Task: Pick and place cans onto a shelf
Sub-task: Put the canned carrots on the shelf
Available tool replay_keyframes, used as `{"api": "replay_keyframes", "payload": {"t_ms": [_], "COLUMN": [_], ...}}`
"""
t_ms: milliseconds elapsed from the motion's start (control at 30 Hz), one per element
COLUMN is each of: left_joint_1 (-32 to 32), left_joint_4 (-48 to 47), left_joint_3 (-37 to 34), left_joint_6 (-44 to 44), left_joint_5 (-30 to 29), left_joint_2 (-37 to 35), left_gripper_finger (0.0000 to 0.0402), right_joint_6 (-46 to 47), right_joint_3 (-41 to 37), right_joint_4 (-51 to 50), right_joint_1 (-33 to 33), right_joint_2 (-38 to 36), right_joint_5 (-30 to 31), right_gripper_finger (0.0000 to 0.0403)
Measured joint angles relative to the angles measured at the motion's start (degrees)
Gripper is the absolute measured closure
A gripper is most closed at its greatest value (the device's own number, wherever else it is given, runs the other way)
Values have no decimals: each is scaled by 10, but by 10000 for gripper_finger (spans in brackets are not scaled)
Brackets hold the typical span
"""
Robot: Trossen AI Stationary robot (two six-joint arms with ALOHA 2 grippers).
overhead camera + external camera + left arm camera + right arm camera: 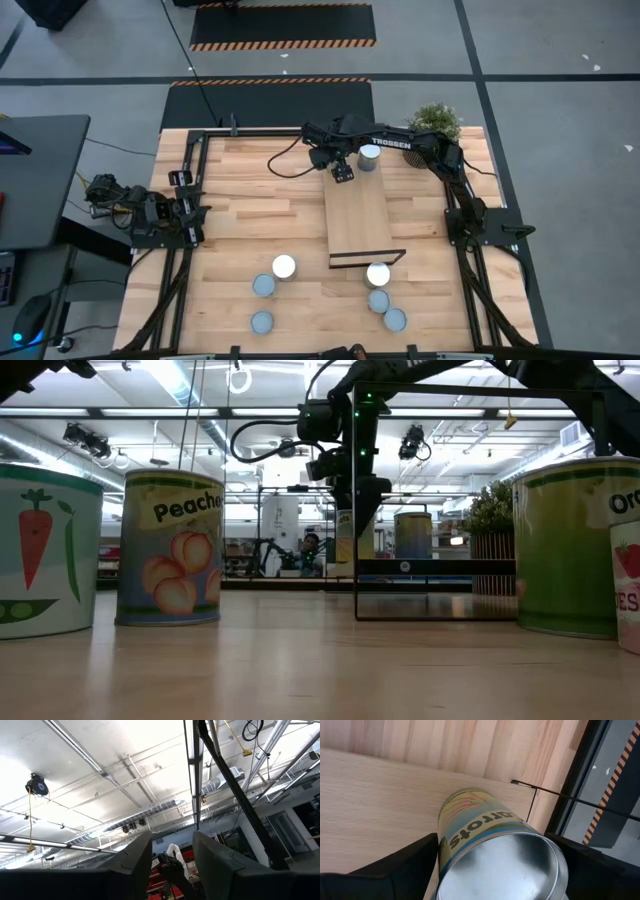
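Observation:
A can (485, 820) with a carrots label stands on the shelf (360, 225) by its far left corner (532, 790). My right gripper (492, 840) reaches down over it, shut on it. The high view hides this can under the gripper (343, 172). The low view shows the can (344, 538) below the gripper (352, 510). A second can (369, 157) stands beside it on the shelf's far end. Several more cans (284, 266) (379, 300) stand on the table near its front edge. My left gripper (172, 850) waits at the table's left edge (100, 188), pointing up at the ceiling, part open and holding nothing. My right gripper has the carrots can pinched between its two fingers (405, 865), which sit on opposite sides of the can's wall (445, 845) just below the top rim. They come steeply from above. The can stands upright with its base on the shelf.
A potted green plant (437, 120) stands at the table's far right corner, close to my right arm. The shelf's black wire frame (367, 260) rises at its near end. Large cans (172, 550) (575, 545) fill the low view's foreground.

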Motion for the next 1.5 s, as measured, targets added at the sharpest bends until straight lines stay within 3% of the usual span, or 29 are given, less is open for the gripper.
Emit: {"api": "replay_keyframes", "payload": {"t_ms": [1500], "left_joint_1": [0], "left_joint_4": [0], "left_joint_3": [0], "left_joint_6": [0], "left_joint_5": [0], "left_joint_2": [0], "left_gripper_finger": [253], "right_joint_6": [15], "right_joint_3": [0], "right_joint_4": [-1], "right_joint_1": [3], "right_joint_2": [0], "right_joint_5": [0], "right_gripper_finger": [4]}}
